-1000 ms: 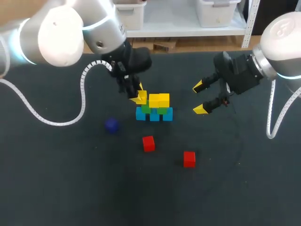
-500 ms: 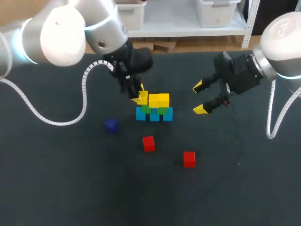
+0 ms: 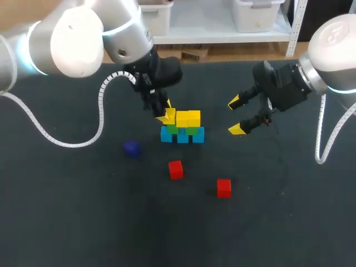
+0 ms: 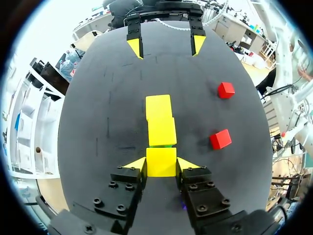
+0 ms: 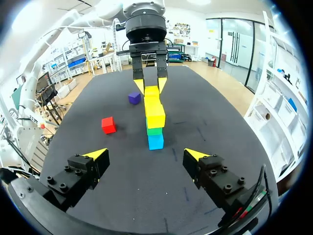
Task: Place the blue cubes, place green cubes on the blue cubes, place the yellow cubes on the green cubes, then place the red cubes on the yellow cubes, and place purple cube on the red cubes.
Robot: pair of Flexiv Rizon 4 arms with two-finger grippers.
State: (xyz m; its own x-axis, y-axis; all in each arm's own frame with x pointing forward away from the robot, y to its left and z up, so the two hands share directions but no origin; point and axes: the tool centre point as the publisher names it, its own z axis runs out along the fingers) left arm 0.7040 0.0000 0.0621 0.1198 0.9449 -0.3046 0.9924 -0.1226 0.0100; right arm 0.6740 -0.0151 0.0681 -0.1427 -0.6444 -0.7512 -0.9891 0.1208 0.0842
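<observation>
Table [image 3: 83, 222]: dark cloth; all the cubes lie on it.
Nearer red cube [image 3: 223, 188]: loose on the cloth, at 5 o'clock from the stack, well apart from it.
Farther red cube [image 3: 176, 169]: loose, at 6 o'clock from the stack, near it but not touching.
Purple cube [image 3: 131, 148]: alone on the cloth, at 8 o'clock from the stack.
Blue cubes [image 3: 182, 136]: three in a row with small gaps, running 9 to 3 o'clock; they form the base of the stack.
Green cubes [image 3: 192, 131]: two show, resting on the blue row, mostly covered from above.
Yellow cubes [image 3: 188, 118]: two side by side on the green layer.
Held yellow cube [image 4: 161, 157]: at the 9 o'clock end of the yellow row, level with it and just short of its neighbour.
Left gripper [image 4: 161, 165]: comes in from 10 o'clock; both fingers press the held yellow cube from opposite sides.
Right gripper [image 3: 237, 115]: at 3 o'clock from the stack, well apart; fingers spread wide, nothing between them.
</observation>
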